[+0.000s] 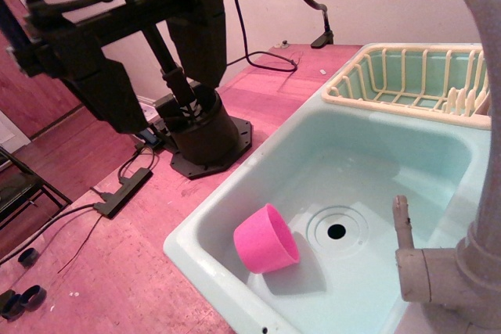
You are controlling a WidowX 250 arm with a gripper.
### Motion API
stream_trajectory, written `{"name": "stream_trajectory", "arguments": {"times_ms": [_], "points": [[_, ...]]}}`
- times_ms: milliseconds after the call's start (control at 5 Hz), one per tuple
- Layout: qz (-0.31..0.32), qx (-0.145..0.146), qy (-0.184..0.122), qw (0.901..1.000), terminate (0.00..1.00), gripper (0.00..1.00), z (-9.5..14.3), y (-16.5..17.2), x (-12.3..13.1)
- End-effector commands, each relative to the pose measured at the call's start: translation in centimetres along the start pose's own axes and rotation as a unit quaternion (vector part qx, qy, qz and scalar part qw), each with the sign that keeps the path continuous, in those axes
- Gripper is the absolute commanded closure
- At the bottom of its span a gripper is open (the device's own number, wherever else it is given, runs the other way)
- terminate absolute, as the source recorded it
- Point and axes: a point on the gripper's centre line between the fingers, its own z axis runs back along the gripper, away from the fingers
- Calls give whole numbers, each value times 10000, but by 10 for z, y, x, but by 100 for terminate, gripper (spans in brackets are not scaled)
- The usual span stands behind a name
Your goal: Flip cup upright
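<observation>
Beside the round drain ring (337, 231) of the pale turquoise sink (235, 217), the small bright pink plastic cup (264, 240) lies tipped, probably light, stiff and slippery, best pinched across its rim; the gripper's state I cannot tell.

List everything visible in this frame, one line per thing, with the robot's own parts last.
cup: one, bright pink, on its side in the sink basin, left of the drain.
sink: one, pale turquoise, set in the counter at right.
drain ring: one, turquoise with a dark hole, basin floor.
dish rack: one, cream over turquoise, upper right beside the sink.
faucet: one, grey, right edge foreground.
counter: one, reddish-pink wood, left and centre.
cables: several, black, across the counter and wall.
power strip: one, black, left of the robot base.
robot base: one, black, bolted on the counter.
robot arm: one, black, upper left; its hand is in view.
</observation>
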Motion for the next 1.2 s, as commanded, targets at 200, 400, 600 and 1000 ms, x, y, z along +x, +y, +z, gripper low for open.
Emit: {"name": "stream_trajectory", "arguments": {"times_ms": [200, 400, 600, 1000], "points": [[-102, -196, 65, 9997, 0, 0, 1, -21, -6], [-175, -255, 149, 9994, 0, 0, -8, -30, -14], [-246, -223, 91, 9994, 0, 0, -26, -33, -11], [-299, 105, -142, 9994, 0, 0, -78, -25, 0]]}}
